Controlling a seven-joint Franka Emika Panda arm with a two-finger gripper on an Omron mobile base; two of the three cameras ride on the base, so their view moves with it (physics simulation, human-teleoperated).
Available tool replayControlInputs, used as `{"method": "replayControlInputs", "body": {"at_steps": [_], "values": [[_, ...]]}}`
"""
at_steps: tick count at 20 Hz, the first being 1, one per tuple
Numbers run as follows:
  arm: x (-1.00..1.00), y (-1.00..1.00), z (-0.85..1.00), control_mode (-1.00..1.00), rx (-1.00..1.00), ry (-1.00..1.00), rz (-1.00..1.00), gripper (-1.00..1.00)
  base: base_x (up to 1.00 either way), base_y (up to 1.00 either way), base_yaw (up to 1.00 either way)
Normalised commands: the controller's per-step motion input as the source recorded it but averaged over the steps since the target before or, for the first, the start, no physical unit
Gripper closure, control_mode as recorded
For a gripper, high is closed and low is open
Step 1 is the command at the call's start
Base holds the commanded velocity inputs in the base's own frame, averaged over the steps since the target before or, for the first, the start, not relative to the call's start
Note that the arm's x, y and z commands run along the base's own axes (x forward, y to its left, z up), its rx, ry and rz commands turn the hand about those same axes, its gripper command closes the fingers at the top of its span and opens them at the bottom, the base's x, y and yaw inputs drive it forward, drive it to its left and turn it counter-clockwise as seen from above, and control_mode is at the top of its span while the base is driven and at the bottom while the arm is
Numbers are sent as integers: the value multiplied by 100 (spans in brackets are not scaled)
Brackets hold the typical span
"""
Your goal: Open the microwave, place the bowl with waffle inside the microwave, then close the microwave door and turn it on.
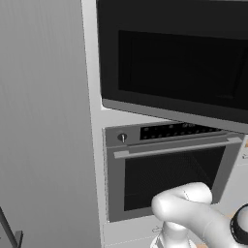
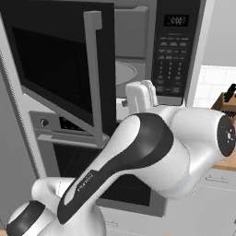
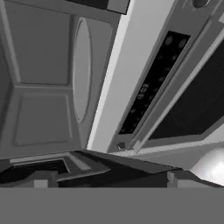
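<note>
- Standing open, the microwave door (image 2: 60,69) swings out at 9 o'clock of the microwave (image 2: 177,50); its grey bar handle (image 2: 94,76) runs upright along the free edge.
- Light grey cavity exposed, round turntable (image 3: 81,70) inside.
- Gripper (image 3: 107,177) faces the cavity, fingers (image 3: 41,178) spread wide, holding nothing.
- Oven (image 1: 169,169) sits at 6 o'clock of the microwave, shut.

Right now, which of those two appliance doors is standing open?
The upper one, the black microwave door with the tall grey bar handle, swung outward. The silver-framed oven door beneath it is shut.
</note>
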Motion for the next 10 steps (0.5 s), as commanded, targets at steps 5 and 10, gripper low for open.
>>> {"method": "replayControlInputs", "body": {"at_steps": [5,10], "values": [[94,-16,0,-100,29,17,19,-100,0,0,0],[52,-10,0,-100,25,17,29,-100,0,0,0]]}}
